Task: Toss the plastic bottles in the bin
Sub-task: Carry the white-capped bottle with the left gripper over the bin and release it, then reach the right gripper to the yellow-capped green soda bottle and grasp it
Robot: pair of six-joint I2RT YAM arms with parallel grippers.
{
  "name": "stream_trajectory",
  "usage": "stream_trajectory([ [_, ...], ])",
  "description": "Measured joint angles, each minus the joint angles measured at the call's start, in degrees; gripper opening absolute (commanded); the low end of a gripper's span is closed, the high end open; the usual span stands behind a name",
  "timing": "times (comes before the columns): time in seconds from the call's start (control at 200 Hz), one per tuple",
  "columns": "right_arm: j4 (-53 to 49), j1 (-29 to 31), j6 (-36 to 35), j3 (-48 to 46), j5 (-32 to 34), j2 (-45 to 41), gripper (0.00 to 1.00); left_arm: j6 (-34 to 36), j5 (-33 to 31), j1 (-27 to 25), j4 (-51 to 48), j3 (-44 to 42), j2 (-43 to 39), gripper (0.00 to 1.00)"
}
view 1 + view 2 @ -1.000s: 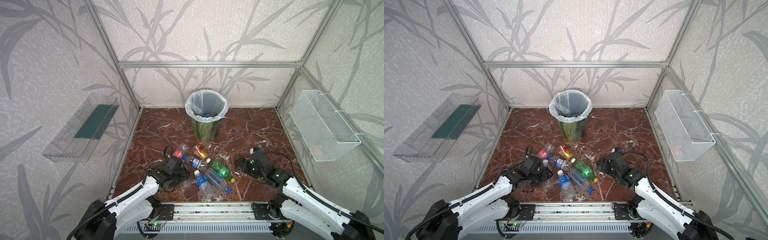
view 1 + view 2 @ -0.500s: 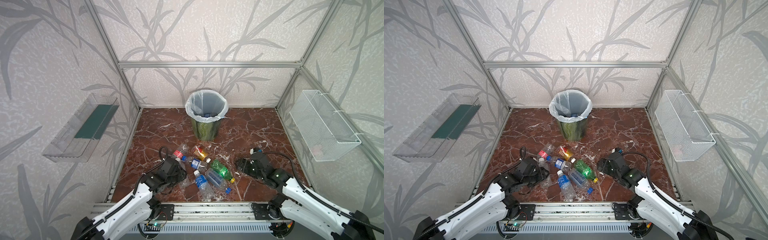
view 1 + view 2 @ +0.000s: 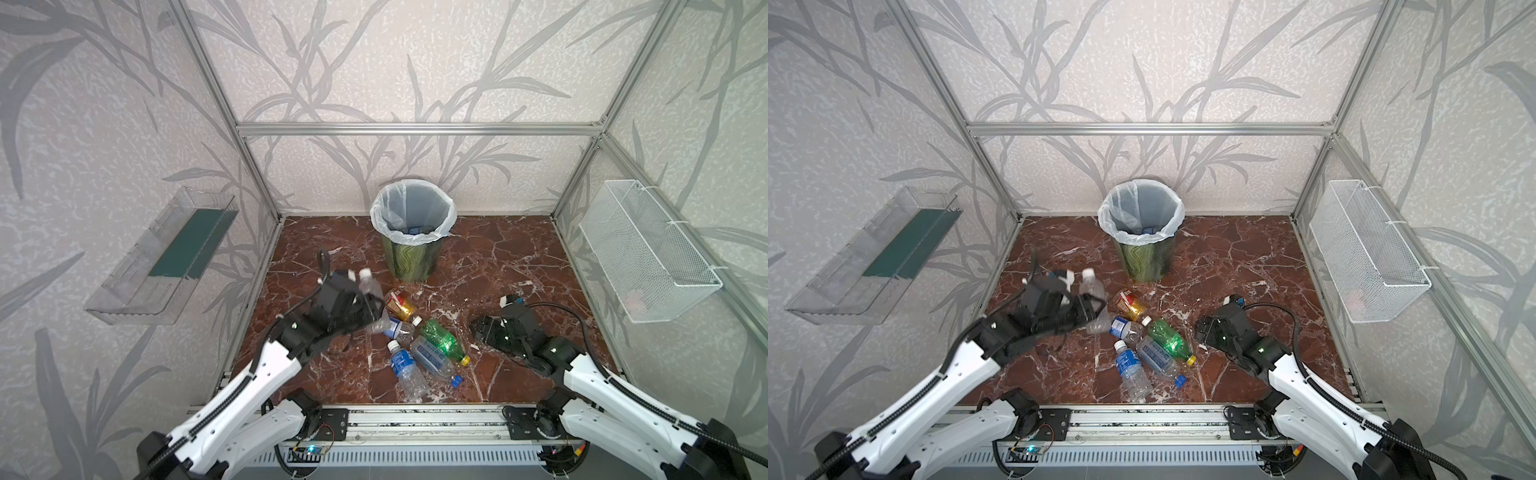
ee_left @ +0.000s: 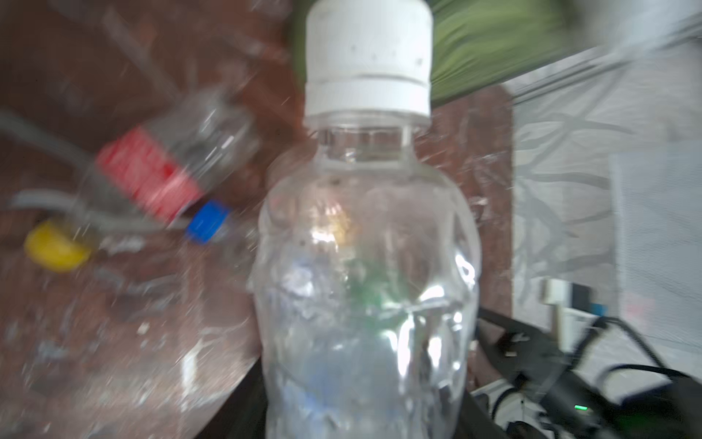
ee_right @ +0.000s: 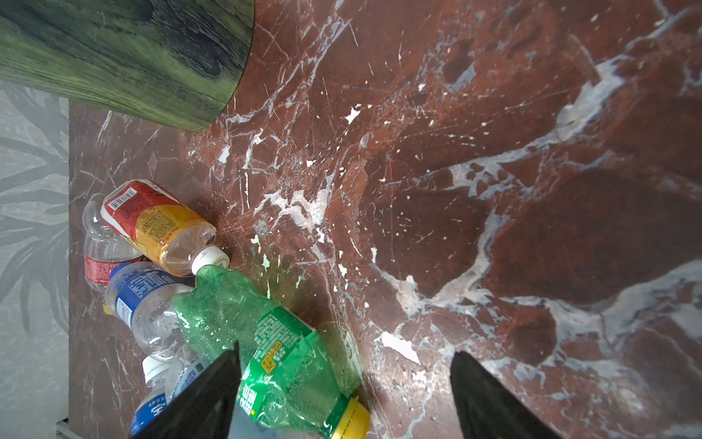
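My left gripper is shut on a clear plastic bottle with a white cap and holds it upright above the floor, left of the pile. In the left wrist view this bottle fills the middle of the frame and hides part of the jaws. The other plastic bottles lie in front of the bin: an amber one, a green one, a red-labelled one and three blue-labelled ones. My right gripper hangs open just right of the pile. In its wrist view the green bottle lies beside one finger, ungripped.
A white wire basket hangs on the right wall and a clear tray on the left wall. The bin's white liner folds over its rim, with bottles inside. An aluminium rail runs along the front edge.
My left gripper has shut on the clear white-capped bottle and lifted it up and toward the back. The right arm has stayed where it was.
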Motion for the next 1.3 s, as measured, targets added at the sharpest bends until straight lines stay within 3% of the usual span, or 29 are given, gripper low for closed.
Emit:
stream_trajectory([
  [0.165, -2.71, -2.12, -1.2, 3.19, 0.0, -1.81, 0.88, 8.22, -0.59, 1.95, -2.03, 47.23, 24.76, 0.85],
  [0.235, -3.69, -2.78, -1.68, 4.5, 0.04, -2.8, 0.89, 9.42, -0.68, 3.91, -5.07, 56.76, 30.03, 0.93],
  [0.28, -3.98, -3.1, -1.86, 4.87, 0.07, -3.52, 0.89, 9.88, -0.83, 5.16, -6.91, 57.88, 31.04, 0.93],
  [0.37, -4.81, -3.17, -1.92, 4.94, 0.02, -4.31, 0.89, 9.55, -1.03, 8.15, -8.7, 49.51, 28.39, 0.94],
  [0.46, -5.27, -3.17, -1.92, 4.92, -0.33, -4.11, 0.89, 8.41, -2.23, 10.62, -8.48, 31.54, 20.94, 0.94],
  [0.555, -5.27, -3.17, -1.95, 4.85, -0.83, -3.74, 0.89, 7.21, -2.82, 11.65, -10.12, 18.05, 13.18, 0.94],
  [0.76, -5.09, -3.17, -1.84, 3.48, -1.99, -2.43, 0.87, 4.5, -2.23, 11.82, -9.11, -0.85, -4.61, 0.91],
  [0.975, -5.11, -2.23, -1.97, 3.17, -3.58, -1.42, 0.85, 2.14, -0.42, 11.89, -8.92, -13.31, -13.07, 0.89],
  [1.3, -5.14, 5.68, -5.92, 5.29, -4.98, 5.95, 0.85, -0.61, 1.68, 11.89, -8.35, -20.41, -17.35, 0.88],
])
